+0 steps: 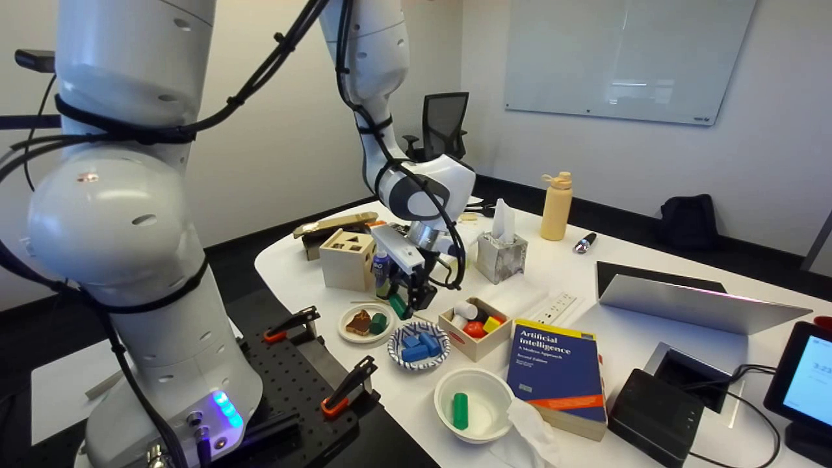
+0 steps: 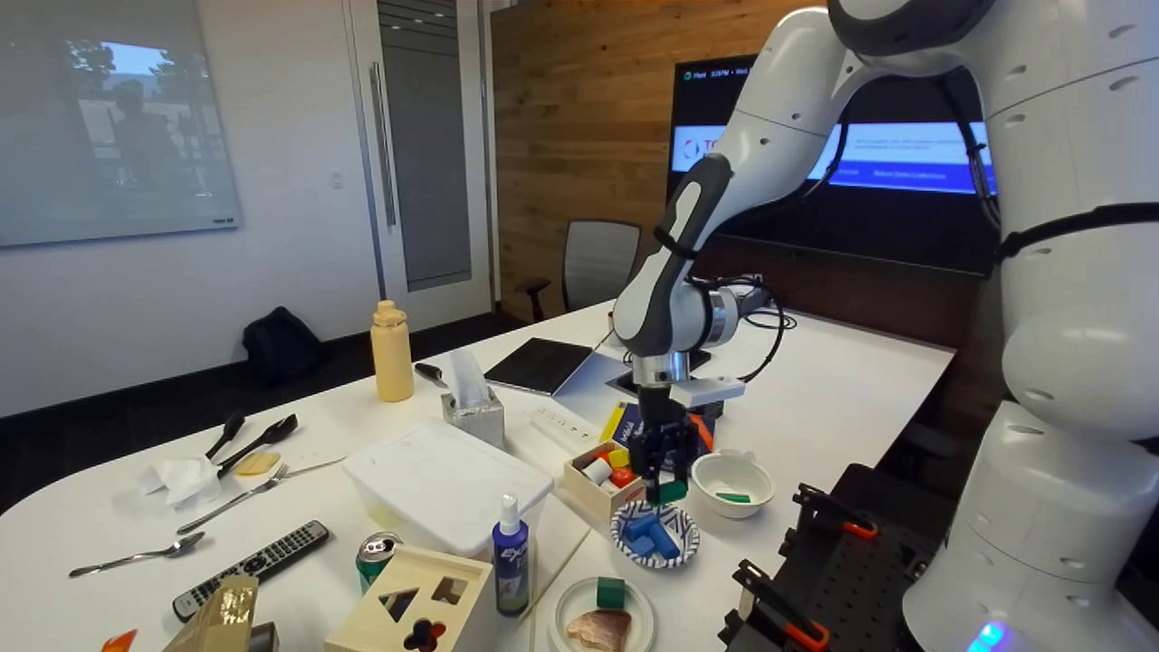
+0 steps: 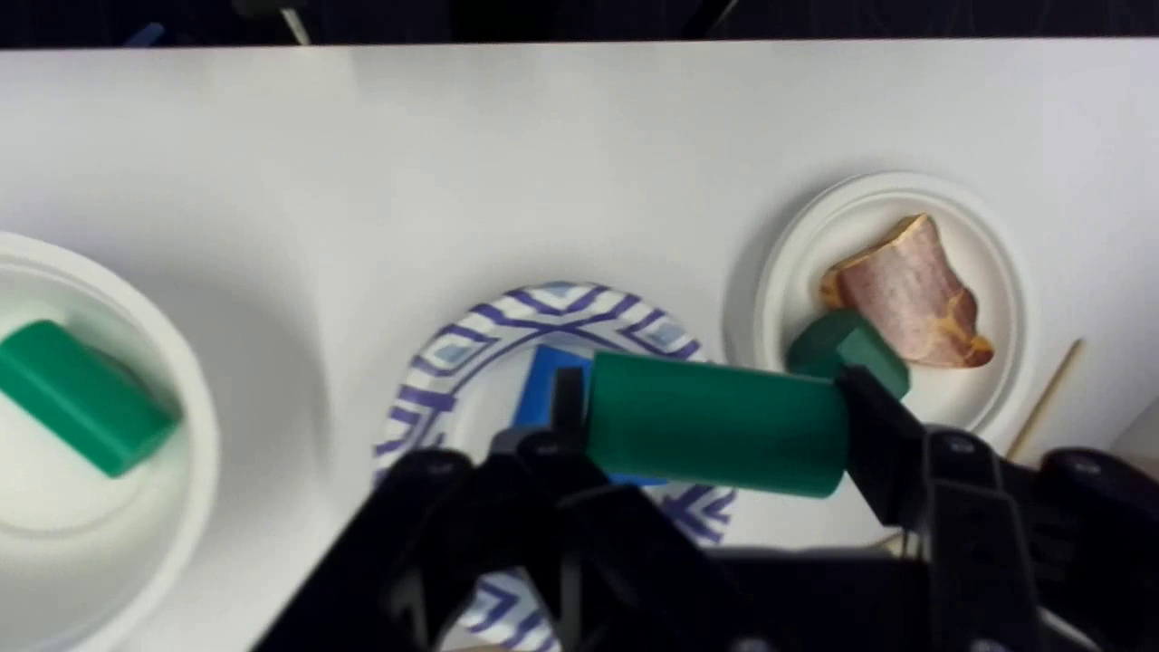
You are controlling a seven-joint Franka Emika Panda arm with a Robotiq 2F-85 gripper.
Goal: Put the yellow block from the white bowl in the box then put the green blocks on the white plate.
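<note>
Wrist view | tool (image 3: 715, 418) pinches green block (image 3: 706, 430) | patterned bowl (image 3: 496, 319) partly hidden | white bowl (image 3: 205, 439) cut off

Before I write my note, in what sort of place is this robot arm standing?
Most likely an office meeting room. It has a wide, pale rectangular whiteboard, a large black flat screen lit in blue and white, and a black mesh-backed office chair with armrests.

I am reading "Artificial Intelligence", "A Modern Approach" and "Second Edition" on the blue book (image 1: 554, 370), a blurred "3:23" on the small screen (image 1: 808, 377), "Meet" on the wall screen (image 2: 905, 172) and a partial "Ex" on the spray bottle (image 2: 512, 566).
</note>
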